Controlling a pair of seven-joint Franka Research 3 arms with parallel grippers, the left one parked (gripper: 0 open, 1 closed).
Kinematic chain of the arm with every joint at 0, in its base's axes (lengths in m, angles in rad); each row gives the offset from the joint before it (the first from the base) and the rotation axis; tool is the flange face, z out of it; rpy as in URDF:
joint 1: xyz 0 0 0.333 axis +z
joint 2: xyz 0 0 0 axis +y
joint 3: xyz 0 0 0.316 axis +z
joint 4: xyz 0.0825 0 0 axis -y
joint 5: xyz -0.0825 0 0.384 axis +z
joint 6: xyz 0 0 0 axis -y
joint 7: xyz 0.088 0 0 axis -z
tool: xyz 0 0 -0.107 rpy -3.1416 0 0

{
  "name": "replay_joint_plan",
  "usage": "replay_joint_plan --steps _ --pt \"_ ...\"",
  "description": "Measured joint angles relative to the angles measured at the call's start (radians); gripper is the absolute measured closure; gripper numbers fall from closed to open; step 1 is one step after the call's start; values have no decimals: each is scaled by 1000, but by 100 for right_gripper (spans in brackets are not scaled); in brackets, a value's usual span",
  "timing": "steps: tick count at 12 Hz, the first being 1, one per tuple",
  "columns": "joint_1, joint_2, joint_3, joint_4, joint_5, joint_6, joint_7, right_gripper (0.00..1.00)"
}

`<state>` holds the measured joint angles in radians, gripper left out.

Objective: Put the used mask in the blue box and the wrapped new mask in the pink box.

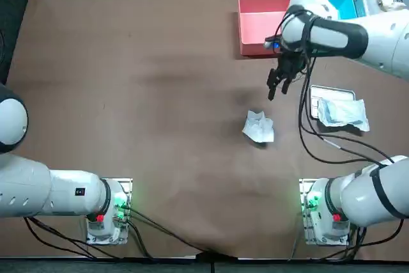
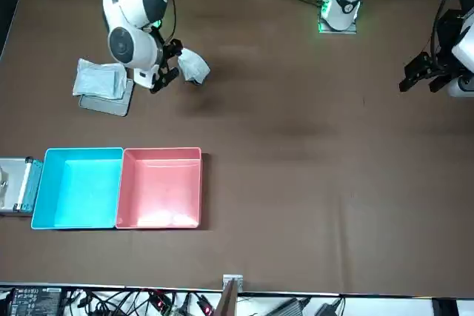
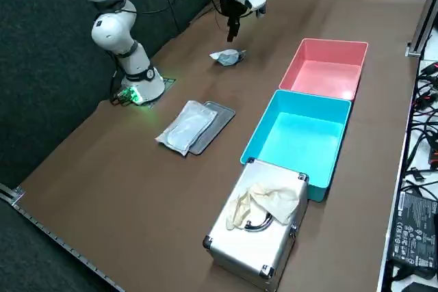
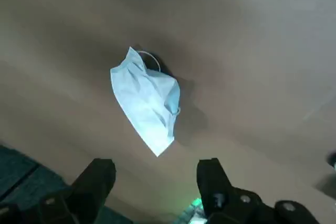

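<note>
- Two masks, neither boxed yet: pink box point(image 2: 161, 186) and blue box point(image 2: 78, 186) are both empty.
- Step in hand, my read: approach for the first pick. The right gripper point(image 1: 276, 87) hangs over the table, aimed at the used mask point(image 1: 259, 126).
- Jaws released, fingers point(image 4: 97, 174) spread wide with nothing between them.
- Used mask is a crumpled lump mid-table, well apart from both boxes, with an ear loop poking out on one side.
- Mask vs jaws: the wrist view shows it out ahead of the fingertips, roughly centred on the gap but not inside it. The top view puts the gripper between the pink box and the mask, raised, with no contact.
- Wrapped mask point(image 1: 342, 112) lies on a tray point(image 1: 329, 92) to the robot's right of the used one, clear of the gripper.
- Next move calls for shifting over the lump, descending and closing on the bulk of the fabric, not the loop.
- It's soft and thin, so the pinch needs to go low, near the table.
- Then carry it to the blue box, touching the pink one on the robot's right.
- Risk: catching only a fold edge and dropping it mid-carry.
</note>
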<state>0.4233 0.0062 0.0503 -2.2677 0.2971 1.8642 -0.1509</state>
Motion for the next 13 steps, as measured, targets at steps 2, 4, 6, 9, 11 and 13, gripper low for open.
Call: replay_joint_plan --steps 2,4,6,9,11,13 --pt "34 4 0 -51 0 73 0 4" --pt "63 5 0 -104 0 144 0 4" --pt "82 6 0 -151 0 205 -1 4" --pt "104 7 0 -221 0 312 -2 4" --pt "117 14 0 -254 0 361 -2 5" --pt "120 32 0 -265 0 396 -2 11"
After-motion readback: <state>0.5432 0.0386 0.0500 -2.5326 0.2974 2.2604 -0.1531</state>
